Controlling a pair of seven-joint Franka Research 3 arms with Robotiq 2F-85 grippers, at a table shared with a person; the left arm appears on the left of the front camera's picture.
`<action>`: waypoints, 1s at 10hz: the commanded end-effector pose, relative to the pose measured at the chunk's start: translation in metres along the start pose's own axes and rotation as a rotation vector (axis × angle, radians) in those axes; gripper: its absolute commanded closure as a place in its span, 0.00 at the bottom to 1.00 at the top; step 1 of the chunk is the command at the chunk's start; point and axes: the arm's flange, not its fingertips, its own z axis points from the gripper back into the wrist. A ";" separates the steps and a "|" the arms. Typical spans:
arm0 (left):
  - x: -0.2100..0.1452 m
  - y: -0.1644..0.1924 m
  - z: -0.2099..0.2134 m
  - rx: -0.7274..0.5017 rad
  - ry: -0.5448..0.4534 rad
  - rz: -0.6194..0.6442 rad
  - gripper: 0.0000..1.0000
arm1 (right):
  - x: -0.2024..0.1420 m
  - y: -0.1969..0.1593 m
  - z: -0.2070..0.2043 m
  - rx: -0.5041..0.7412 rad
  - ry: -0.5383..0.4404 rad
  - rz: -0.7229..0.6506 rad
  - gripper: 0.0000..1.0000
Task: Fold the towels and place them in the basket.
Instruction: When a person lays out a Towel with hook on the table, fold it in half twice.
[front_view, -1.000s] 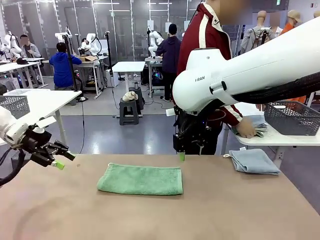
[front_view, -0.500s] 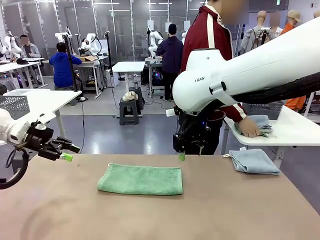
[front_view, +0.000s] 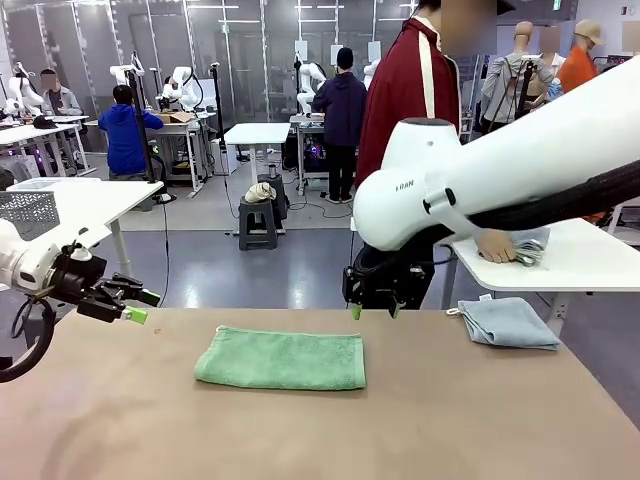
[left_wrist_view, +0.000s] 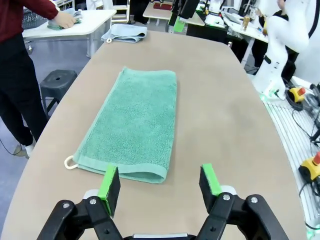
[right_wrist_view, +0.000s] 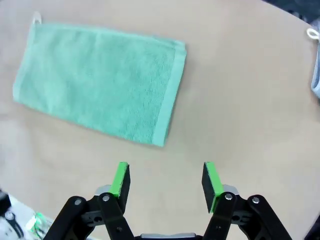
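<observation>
While the green towel (front_view: 281, 360) lies flat and half-folded in the middle of the table (front_view: 450, 430), I have both arms off it; my left gripper (front_view: 128, 306) hangs above the table's left edge with its fingers wide and empty, and from its wrist I see the towel's short end just ahead of the pads (left_wrist_view: 109, 182); my right gripper (front_view: 371, 305) hovers over the far edge, just beyond the towel's right end, fingers likewise wide with nothing between them; a blue-grey towel (front_view: 509, 322) sits folded at the far right corner; the person's hand (front_view: 494, 246) rests on more cloths on the side table (front_view: 590, 265) to the right; I judge the green towel's next fold is in hand; I would bring each gripper down to a corner, pinch, and lift one end over the other.
</observation>
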 end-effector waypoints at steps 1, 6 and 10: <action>0.002 0.005 0.002 -0.016 -0.001 -0.012 0.19 | -0.020 0.004 -0.020 -0.001 -0.085 -0.159 0.27; 0.002 0.005 0.002 -0.016 -0.001 -0.012 0.19 | -0.017 -0.005 -0.032 0.009 -0.025 -0.176 0.27; 0.002 0.005 0.002 -0.016 -0.001 -0.012 0.19 | -0.014 -0.005 -0.072 -0.012 -0.107 -0.204 0.27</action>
